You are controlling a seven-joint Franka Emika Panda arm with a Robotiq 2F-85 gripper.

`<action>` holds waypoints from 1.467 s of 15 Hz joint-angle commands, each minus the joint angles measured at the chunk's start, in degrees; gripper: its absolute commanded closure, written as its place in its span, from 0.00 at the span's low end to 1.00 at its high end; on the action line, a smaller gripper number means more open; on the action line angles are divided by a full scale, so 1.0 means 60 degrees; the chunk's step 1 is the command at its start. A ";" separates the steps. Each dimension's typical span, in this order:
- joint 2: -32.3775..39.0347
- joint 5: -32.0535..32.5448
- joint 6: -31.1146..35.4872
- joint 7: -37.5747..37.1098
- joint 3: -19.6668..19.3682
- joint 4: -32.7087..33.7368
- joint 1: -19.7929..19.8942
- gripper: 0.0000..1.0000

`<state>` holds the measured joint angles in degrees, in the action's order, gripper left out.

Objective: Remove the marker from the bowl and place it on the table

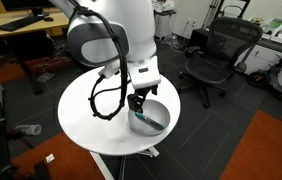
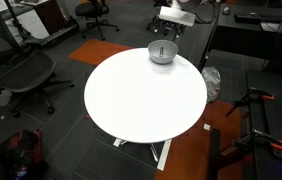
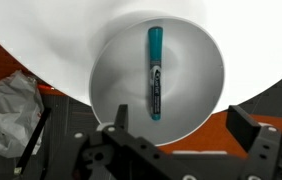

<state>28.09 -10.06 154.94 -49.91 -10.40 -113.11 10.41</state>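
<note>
The teal-blue marker [image 3: 155, 72] lies inside the grey-silver bowl [image 3: 196, 60], lengthwise along the bowl's middle. The bowl sits near the edge of the round white table [image 1: 86, 110] in both exterior views; it shows as a small grey bowl [image 2: 162, 54] at the table's far edge. My gripper [image 3: 181, 125] hovers above the bowl, open and empty, its fingers wide apart on either side of the bowl's near rim. In an exterior view the gripper [image 1: 141, 103] hangs just over the bowl [image 1: 153, 117], with the marker [image 1: 149, 121] faintly visible in it.
Black office chairs [image 1: 213, 55] stand around the table, another shows in an exterior view [image 2: 21, 75]. Wooden desks [image 1: 26, 22] are behind. Orange carpet patches and a crumpled pale bag [image 3: 9, 105] lie on the floor beside the table. Most of the tabletop [image 2: 141, 95] is bare.
</note>
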 commanded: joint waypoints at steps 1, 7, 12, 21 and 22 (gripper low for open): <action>0.0791 -0.0372 -0.0135 0.0108 -0.0116 0.0725 -0.0097 0.00; 0.1761 -0.0440 -0.0462 0.0148 -0.0131 0.1557 -0.0055 0.00; 0.2464 -0.0414 -0.0963 0.0108 -0.0237 0.2094 0.0002 0.00; 0.3064 -0.0315 -0.2007 0.0066 -0.0434 0.3071 0.0038 0.48; 0.3096 -0.0321 -0.2077 0.0065 -0.0431 0.3159 0.0047 0.57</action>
<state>45.36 -11.17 145.34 -49.90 -12.56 -97.19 10.75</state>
